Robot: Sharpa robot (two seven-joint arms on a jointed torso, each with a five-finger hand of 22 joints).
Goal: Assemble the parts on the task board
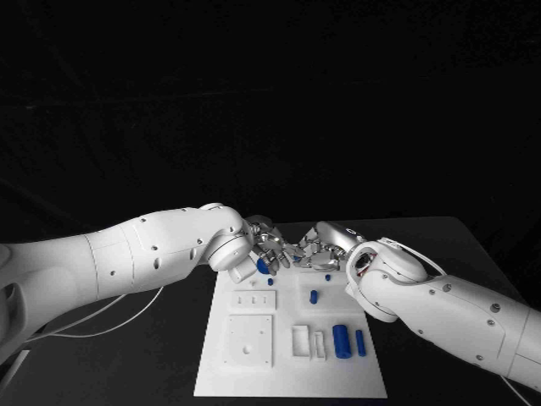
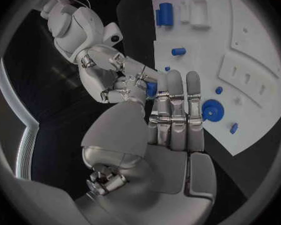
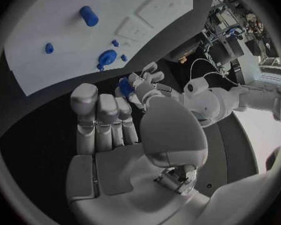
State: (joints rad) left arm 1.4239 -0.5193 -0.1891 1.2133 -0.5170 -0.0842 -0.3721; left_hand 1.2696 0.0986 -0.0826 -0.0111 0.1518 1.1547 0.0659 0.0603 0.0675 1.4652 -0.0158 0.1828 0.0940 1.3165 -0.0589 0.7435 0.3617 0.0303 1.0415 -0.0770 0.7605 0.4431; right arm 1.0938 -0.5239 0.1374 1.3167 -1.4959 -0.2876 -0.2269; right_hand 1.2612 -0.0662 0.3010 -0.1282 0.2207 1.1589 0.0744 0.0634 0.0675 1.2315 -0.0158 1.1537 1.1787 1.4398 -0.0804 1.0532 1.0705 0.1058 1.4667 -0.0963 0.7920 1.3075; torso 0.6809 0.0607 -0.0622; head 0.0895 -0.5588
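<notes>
Left hand and right hand together gripping blue part, above task board bearing blue pieces

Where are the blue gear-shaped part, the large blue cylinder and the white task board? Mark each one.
Blue gear-shaped part (image 2: pixel 210 110): left wrist view, on its round face.
Large blue cylinder (image 1: pixel 340 339): head view, middle of its body.
White task board (image 1: pixel 283 381): head view, bare surface near its close edge.

Pretty dim overall, black surroundings swallow detail. The white task board catches the most light, no harsh glare. Wrist views are fisheye, edges bend and go soft.
</notes>
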